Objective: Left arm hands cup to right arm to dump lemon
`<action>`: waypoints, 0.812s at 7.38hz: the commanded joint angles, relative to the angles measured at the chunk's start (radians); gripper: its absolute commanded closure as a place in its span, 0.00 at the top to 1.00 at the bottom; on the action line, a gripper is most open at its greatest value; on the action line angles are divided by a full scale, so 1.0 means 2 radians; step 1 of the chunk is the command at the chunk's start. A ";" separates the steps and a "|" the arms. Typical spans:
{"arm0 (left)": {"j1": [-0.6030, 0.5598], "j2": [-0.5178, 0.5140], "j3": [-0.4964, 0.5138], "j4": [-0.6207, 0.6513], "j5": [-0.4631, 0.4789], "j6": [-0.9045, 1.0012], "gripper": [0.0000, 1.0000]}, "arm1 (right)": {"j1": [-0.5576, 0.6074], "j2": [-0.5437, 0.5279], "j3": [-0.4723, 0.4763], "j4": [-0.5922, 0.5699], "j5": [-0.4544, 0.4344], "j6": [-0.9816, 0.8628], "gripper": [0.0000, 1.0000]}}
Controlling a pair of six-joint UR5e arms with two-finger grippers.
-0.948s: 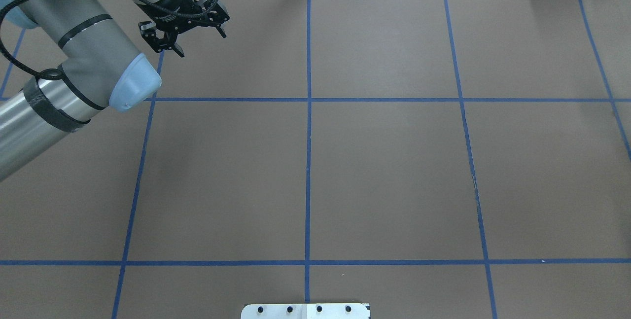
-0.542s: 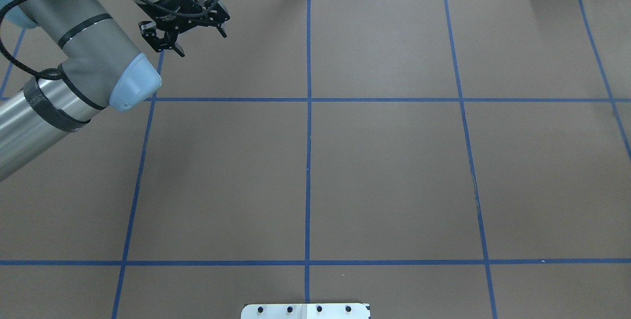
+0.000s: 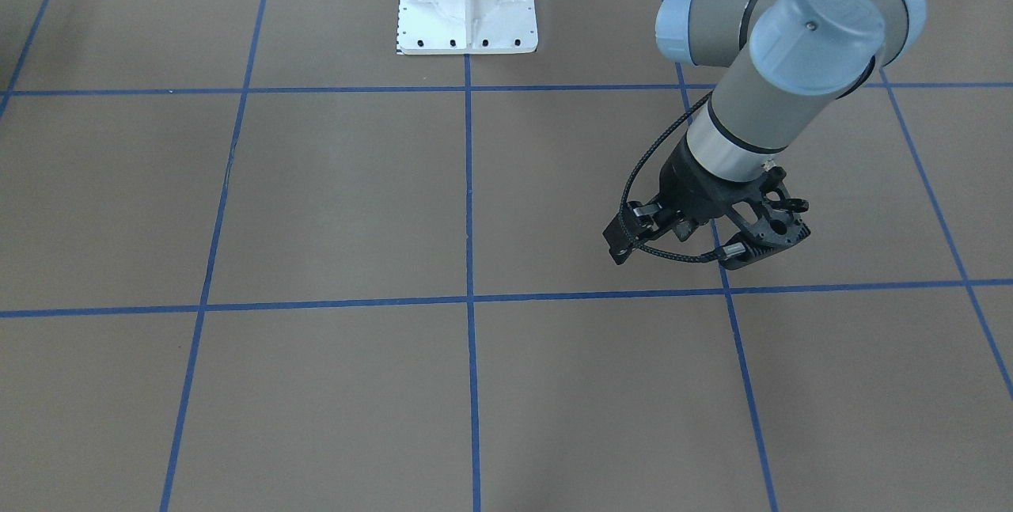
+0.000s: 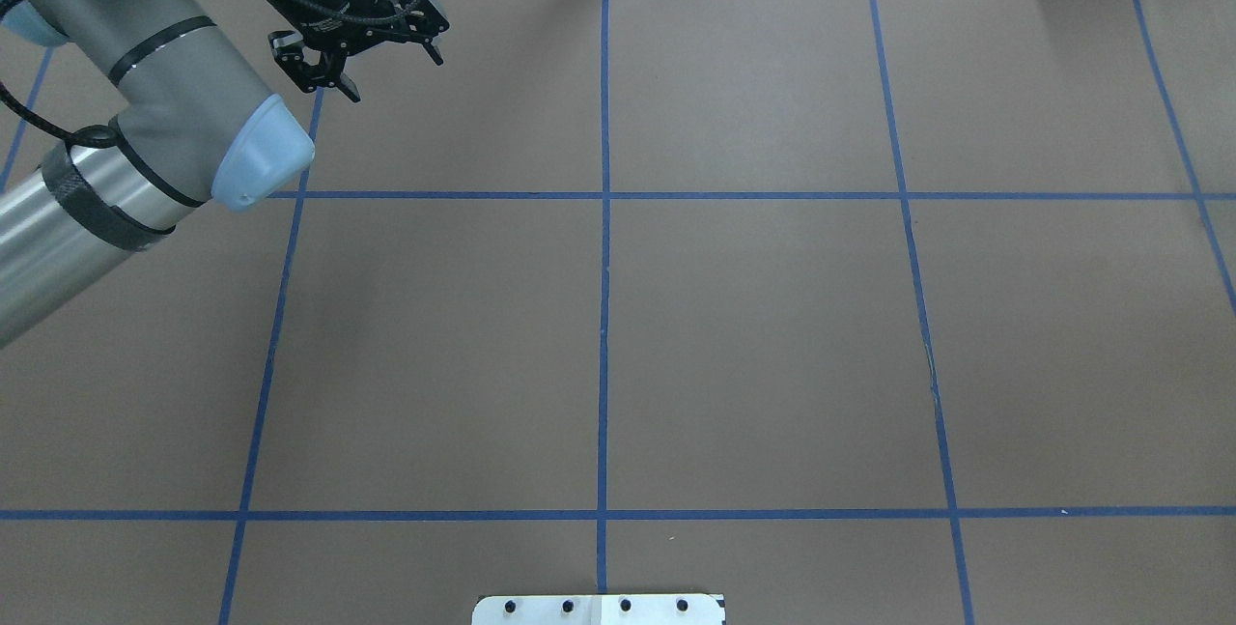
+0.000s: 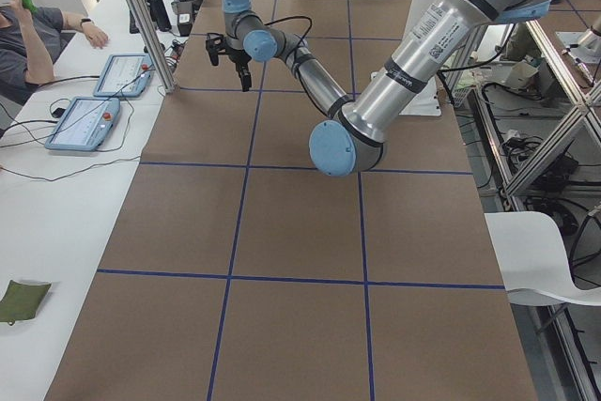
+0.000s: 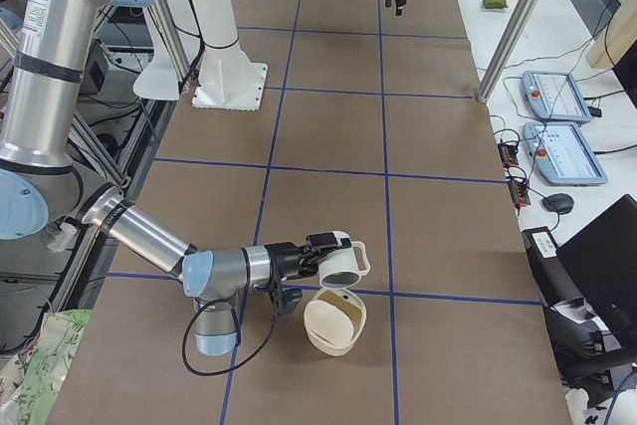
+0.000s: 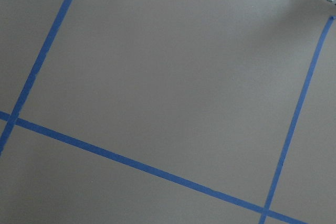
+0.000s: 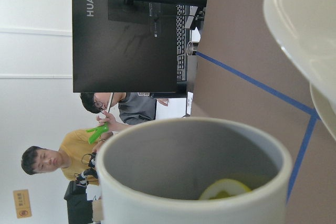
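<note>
Hovering left claw (image 4: 396,76) wide, empty | cup (image 6: 339,264), lemon (image 8: 227,188) inside, at right claw (image 6: 318,254); grip cannot tell

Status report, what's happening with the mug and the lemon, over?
Left gripper open, empty. Right gripper at cup, grip unclear. Lemon inside cup, bowl close by. Nothing seen blocking.

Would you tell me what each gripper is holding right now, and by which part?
The left gripper is open and empty. The cup, lemon inside, sits at the right gripper, on the side away from its handle; the grip itself cannot be told.
</note>
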 commanded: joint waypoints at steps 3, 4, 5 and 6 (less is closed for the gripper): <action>-0.006 -0.006 0.002 0.000 0.001 0.012 1.00 | 0.003 0.034 -0.021 0.023 -0.018 0.142 0.04; -0.007 -0.007 0.002 0.000 0.001 0.012 1.00 | 0.003 0.036 -0.023 0.025 -0.018 0.174 0.04; -0.008 -0.010 0.002 0.000 0.001 0.012 1.00 | 0.003 0.036 -0.024 0.038 -0.020 0.210 0.04; -0.010 -0.010 0.003 0.000 0.004 0.018 1.00 | 0.004 0.035 -0.024 0.040 -0.022 0.237 0.04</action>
